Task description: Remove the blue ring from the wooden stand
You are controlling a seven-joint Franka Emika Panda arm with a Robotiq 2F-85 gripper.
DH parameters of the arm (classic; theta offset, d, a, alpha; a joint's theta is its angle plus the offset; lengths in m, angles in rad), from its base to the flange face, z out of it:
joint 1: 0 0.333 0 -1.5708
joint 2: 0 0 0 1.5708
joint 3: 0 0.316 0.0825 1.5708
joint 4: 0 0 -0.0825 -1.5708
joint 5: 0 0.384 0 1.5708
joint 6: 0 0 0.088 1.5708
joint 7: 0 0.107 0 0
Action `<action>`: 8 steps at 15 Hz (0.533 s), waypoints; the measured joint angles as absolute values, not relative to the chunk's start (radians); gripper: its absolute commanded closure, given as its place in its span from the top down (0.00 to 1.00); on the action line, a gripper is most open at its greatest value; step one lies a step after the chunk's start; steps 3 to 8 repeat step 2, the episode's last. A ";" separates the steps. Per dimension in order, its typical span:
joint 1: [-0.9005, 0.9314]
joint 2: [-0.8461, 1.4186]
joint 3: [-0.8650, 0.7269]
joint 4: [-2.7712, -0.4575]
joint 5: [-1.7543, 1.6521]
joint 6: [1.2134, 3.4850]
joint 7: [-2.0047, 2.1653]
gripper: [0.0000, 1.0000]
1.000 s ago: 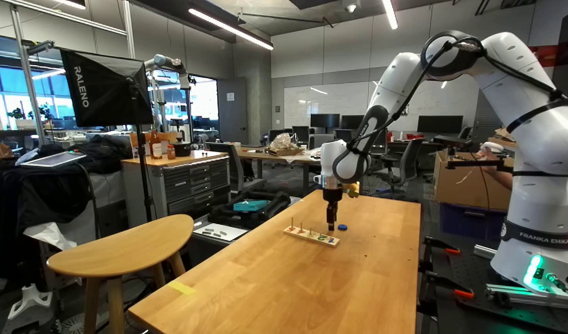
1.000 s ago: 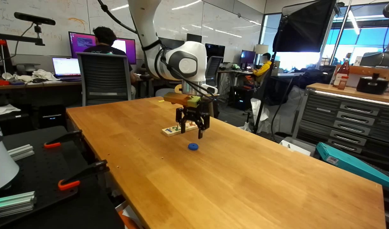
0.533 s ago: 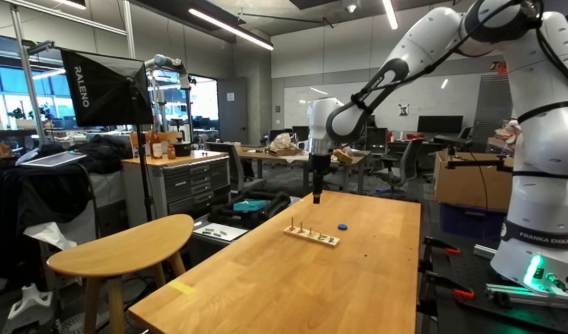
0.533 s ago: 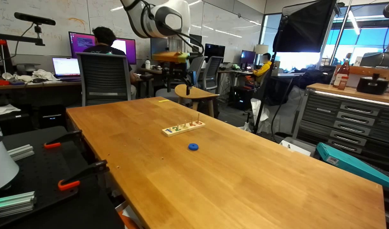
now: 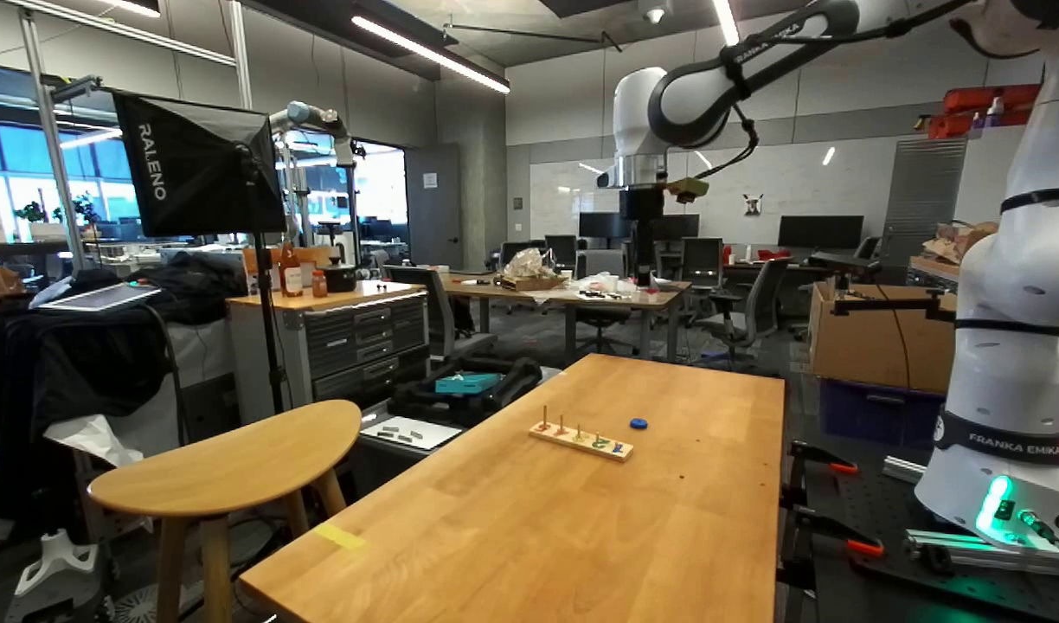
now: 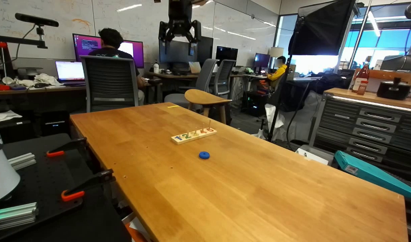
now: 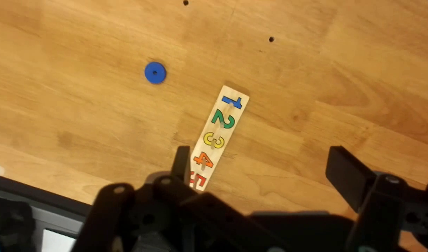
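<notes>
Jaws spread wide, blue ring [image 7: 156,78] on tabletop [image 5: 573,519] near wooden stand [image 7: 218,133], stool [image 5: 235,463] alongside, cabinet [image 5: 356,337] beyond

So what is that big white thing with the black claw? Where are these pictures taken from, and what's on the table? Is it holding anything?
The big white thing is a robot arm, steered by a person. Its black gripper works like two fingers. It is open and holds nothing, hanging above the table.

Two pictures come from cameras outside the robot, looking from different places. The third comes from a camera up by the gripper, looking down.

On the table lie a blue ring and a wooden stand numbered 1 to 5, with thin pegs. The ring lies flat, apart from the stand, so the job of taking it off looks done.
</notes>
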State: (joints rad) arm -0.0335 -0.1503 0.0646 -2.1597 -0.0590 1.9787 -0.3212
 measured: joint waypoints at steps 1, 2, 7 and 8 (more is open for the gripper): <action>-0.035 -0.191 0.044 -2.160 -0.061 1.945 -0.323 1.00; -0.036 -0.218 0.032 -2.161 -0.061 1.928 -0.325 1.00; -0.036 -0.218 0.032 -2.161 -0.061 1.928 -0.325 1.00; -0.036 -0.218 0.032 -2.161 -0.061 1.928 -0.325 1.00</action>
